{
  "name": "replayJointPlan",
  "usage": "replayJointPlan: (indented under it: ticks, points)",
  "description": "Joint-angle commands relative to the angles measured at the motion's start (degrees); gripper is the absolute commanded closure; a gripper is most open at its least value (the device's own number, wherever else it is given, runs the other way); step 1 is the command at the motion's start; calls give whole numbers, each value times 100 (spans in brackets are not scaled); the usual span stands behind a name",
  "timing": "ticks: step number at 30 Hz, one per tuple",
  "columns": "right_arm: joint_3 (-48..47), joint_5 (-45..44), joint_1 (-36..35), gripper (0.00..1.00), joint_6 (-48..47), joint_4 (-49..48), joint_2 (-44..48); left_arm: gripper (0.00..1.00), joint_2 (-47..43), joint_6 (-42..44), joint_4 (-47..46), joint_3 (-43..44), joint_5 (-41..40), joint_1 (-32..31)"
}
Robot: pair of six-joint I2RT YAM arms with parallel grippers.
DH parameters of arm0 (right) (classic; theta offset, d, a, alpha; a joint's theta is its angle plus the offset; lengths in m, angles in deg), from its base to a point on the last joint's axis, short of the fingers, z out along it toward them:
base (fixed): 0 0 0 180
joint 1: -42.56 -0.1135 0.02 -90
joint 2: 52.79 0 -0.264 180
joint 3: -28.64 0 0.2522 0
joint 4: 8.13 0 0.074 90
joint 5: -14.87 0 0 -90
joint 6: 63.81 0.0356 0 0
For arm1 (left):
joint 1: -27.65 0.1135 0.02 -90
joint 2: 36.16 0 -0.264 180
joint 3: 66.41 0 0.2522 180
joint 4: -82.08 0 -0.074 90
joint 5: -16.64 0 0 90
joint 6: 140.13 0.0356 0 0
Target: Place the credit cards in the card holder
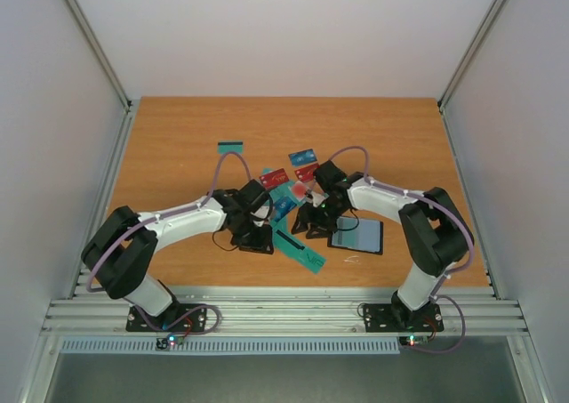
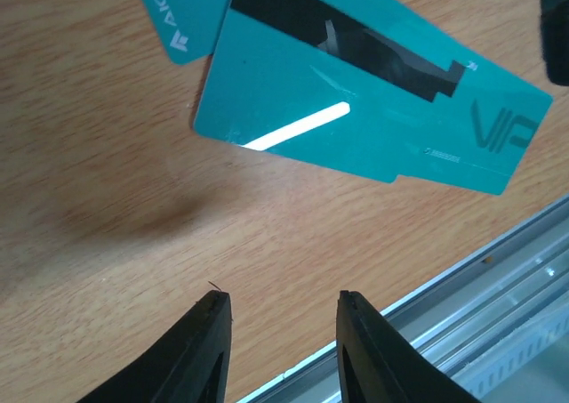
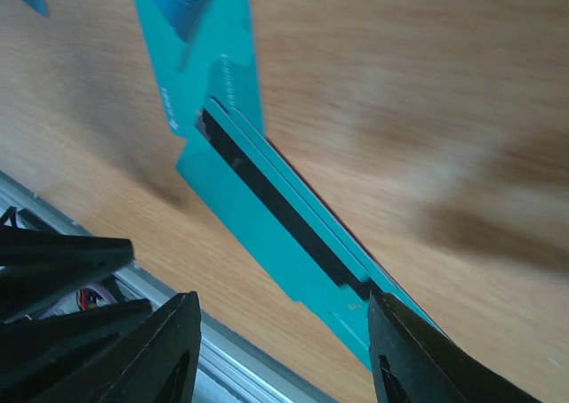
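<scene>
In the top external view, the credit cards (image 1: 298, 247) are seen scattered over the middle of the wooden table (image 1: 178, 136), teal, red and blue, some overlapping. The card holder (image 1: 360, 236) is laid open right of centre, just beside them, its teal-grey inside turned up. In the left wrist view, the left gripper (image 2: 283, 301) is released, its jaws parted over bare wood. In the right wrist view, the right gripper (image 3: 284, 307) is also spread, nothing clamped. The black-striped teal cards (image 3: 267, 198) run diagonally to its right finger; contact cannot be told.
</scene>
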Motion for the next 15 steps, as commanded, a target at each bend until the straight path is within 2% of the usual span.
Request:
replayJointPlan:
  ticks: [1, 9, 15]
  points:
    - [-381, 171, -264, 48, 79, -419, -378, 66, 6, -448, -377, -209, -127, 8]
    - [-865, -91, -440, 52, 46, -420, -1061, 65, -267, -729, -438, -485, -196, 84]
    - [-966, -103, -700, 53, 6, -392, -1172, 65, -297, -739, -379, -536, -223, 88]
